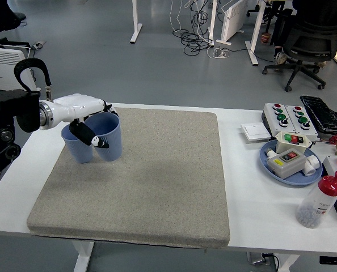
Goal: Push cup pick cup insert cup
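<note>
My left hand [88,120] reaches in over the grey mat's [157,175] far-left corner, fingers clasping a blue cup [106,137] touching the second cup [76,147].

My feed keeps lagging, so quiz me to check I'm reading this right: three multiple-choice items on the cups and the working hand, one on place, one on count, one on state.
1. Where is the held cup?
A. On the blue tray at the right
B. Beside the other cup, over the mat's far left corner
C. On the floor

2. How many blue cups are in view?
A. One
B. Two
C. Four

3. What is the left hand doing?
A. Gripping the cup's rim
B. Lying flat and open on the mat
C. Pressing a red button

Answers:
1 B, the two cups show side by side at the mat's far left.
2 B, only these two are visible.
3 A, the fingers wrap over the rim, thumb outside.
</note>
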`<state>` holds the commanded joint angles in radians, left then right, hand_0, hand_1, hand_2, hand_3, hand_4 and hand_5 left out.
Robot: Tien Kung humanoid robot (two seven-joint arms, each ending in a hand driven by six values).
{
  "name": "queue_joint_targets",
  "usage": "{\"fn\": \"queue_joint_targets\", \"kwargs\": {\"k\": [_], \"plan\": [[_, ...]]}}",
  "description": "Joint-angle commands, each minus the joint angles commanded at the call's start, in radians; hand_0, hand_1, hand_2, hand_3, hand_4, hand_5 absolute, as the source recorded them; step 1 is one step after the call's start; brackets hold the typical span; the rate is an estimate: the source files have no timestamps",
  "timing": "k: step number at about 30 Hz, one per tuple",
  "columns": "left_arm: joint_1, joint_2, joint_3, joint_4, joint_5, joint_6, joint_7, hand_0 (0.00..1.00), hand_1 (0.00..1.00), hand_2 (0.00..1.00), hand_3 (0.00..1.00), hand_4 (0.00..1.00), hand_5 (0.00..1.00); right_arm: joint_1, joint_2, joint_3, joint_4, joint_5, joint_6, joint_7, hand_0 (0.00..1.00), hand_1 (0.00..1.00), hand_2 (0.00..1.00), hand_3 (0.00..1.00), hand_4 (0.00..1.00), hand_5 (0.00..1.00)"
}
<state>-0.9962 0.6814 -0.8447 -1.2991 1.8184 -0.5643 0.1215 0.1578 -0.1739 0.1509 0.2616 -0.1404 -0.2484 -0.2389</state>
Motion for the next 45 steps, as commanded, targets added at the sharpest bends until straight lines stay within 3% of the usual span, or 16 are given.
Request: {"fn": "queue_joint_targets", "kwargs": {"k": [5,11,16,26,38,39,44,45], "plan": [[-0.054,-0.007,-0.020,0.113,0.071,0.005,-0.009,0.442,0.570,0.716,0.584,0.583,0.099,-0.003,0.000,0.002,0.001,-0.002,0.000,-0.001,0.690,0.619,0.634,0.544,0.094,0.484],[-0.085,-0.063,-0.035,0.260,0.169,0.027,-0.028,0.444,0.571,0.715,0.583,0.580,0.094,-0.001,0.002,0.005,0.001,-0.008,-0.001,-0.003,0.690,0.619,0.634,0.544,0.095,0.484],[-0.096,-0.086,-0.025,0.334,0.182,0.044,-0.045,0.447,0.576,0.712,0.586,0.561,0.075,0.000,0.002,0.001,0.001,0.000,-0.002,0.000,0.690,0.619,0.634,0.544,0.094,0.484],[-0.098,-0.121,0.014,0.396,0.196,0.057,-0.056,0.449,0.578,0.710,0.587,0.550,0.075,0.001,0.001,0.002,0.001,-0.005,-0.001,-0.001,0.690,0.620,0.634,0.545,0.094,0.484],[-0.100,-0.135,0.029,0.451,0.176,0.074,-0.075,0.444,0.579,0.712,0.588,0.549,0.077,0.002,0.001,-0.001,0.001,0.001,-0.001,0.001,0.690,0.619,0.634,0.544,0.095,0.484],[-0.100,-0.136,0.031,0.454,0.173,0.076,-0.077,0.423,0.588,0.740,0.652,0.590,0.086,0.002,0.001,-0.001,0.001,0.001,-0.001,0.001,0.690,0.619,0.634,0.544,0.094,0.485],[-0.096,-0.144,0.048,0.481,0.159,0.085,-0.086,0.423,0.588,0.740,0.652,0.590,0.086,0.003,0.000,-0.001,0.001,-0.001,-0.001,0.001,0.690,0.619,0.634,0.544,0.094,0.485],[-0.095,-0.145,0.050,0.485,0.158,0.087,-0.087,0.608,0.772,0.867,0.925,0.814,0.317,0.003,0.000,-0.001,0.001,-0.001,-0.001,0.001,0.690,0.620,0.634,0.544,0.094,0.484]]}}
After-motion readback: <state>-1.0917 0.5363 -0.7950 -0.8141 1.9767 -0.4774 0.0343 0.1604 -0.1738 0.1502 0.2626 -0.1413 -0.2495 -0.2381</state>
